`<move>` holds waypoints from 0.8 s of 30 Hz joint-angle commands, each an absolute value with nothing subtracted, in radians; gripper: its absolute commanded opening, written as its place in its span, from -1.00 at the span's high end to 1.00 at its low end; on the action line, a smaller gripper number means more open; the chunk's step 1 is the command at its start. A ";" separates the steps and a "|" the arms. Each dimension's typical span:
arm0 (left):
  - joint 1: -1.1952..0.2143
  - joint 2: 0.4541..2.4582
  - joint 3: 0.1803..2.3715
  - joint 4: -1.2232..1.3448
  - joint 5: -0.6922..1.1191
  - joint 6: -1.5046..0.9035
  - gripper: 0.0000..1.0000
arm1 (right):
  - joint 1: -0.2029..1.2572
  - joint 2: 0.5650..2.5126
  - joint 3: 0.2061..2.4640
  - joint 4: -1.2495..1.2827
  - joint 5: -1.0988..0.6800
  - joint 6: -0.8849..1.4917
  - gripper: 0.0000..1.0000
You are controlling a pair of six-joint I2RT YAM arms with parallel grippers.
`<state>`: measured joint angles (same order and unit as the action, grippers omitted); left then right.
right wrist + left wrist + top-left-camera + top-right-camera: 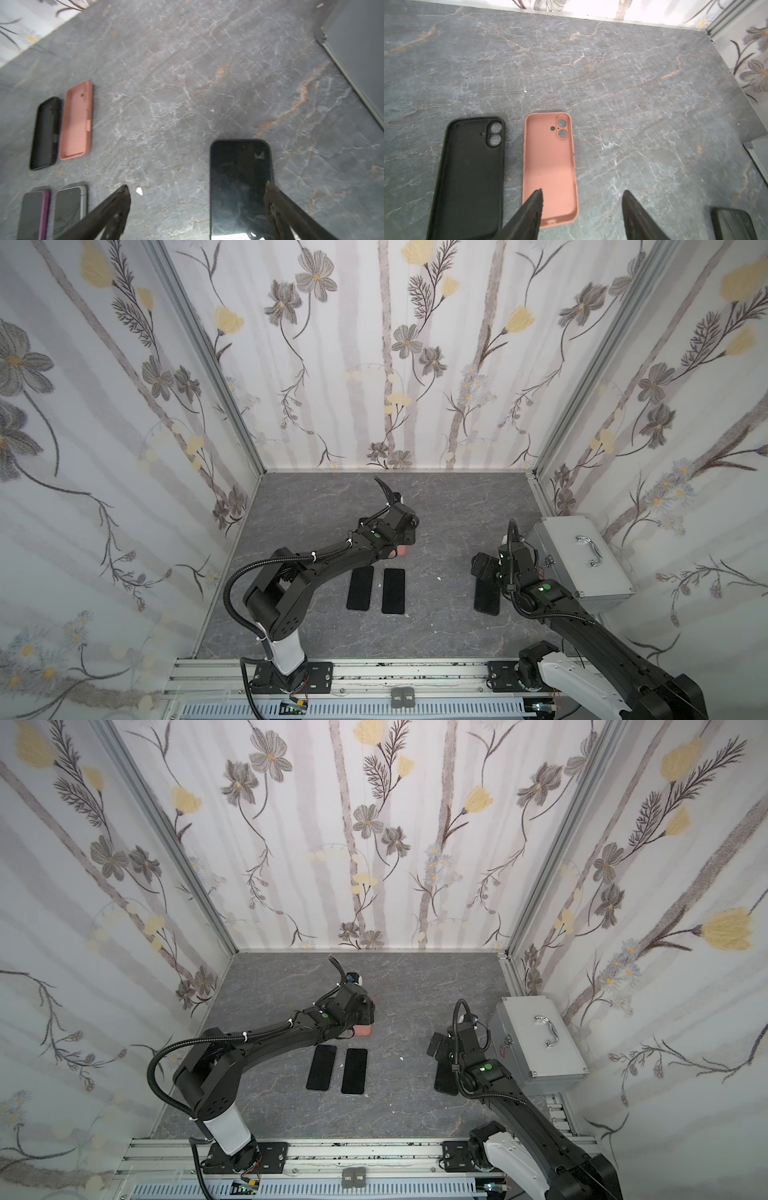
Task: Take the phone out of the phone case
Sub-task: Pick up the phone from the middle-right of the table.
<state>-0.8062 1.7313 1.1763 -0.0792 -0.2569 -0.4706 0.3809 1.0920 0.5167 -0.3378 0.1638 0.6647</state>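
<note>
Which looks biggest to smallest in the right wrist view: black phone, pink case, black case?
1. black phone, though it lies nearest the camera and is cut off by the frame edge.
2. pink case.
3. black case, slightly smaller than the pink one; blur makes it unsure.

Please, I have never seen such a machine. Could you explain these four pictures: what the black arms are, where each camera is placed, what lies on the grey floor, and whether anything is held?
Two robot arms stand on a rail at the near edge. Two pictures look down from above; the other two come from cameras on the wrists.

The left gripper is open above an empty pink case, beside an empty black case. The right gripper is open over a dark phone, not gripping it. Two more phones lie side by side between the arms, and a metal box stands at the right. Nothing is held.
</note>
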 commanded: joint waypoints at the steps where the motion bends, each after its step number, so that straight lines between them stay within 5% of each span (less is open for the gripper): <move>1: -0.871 1.700 1.155 -0.071 -0.375 -0.483 -0.57 | 0.374 1.138 0.515 -0.388 0.195 0.671 -0.99; 5: -0.947 1.690 1.149 -0.067 -0.399 -0.516 -0.86 | 0.355 1.231 0.527 -0.401 0.209 0.646 -0.99; 11: -0.985 1.715 1.168 -0.068 -0.375 -0.542 -0.99 | 0.327 1.336 0.561 -0.391 0.226 0.610 -0.99; 24: -0.986 1.662 1.129 -0.034 -0.404 -0.522 -1.00 | 0.308 1.488 0.635 -0.367 0.169 0.535 -0.92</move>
<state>-0.9867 1.6779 1.1378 -0.0700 -0.3725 -0.5480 0.3099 1.4681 0.6205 -0.3985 0.1814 0.5522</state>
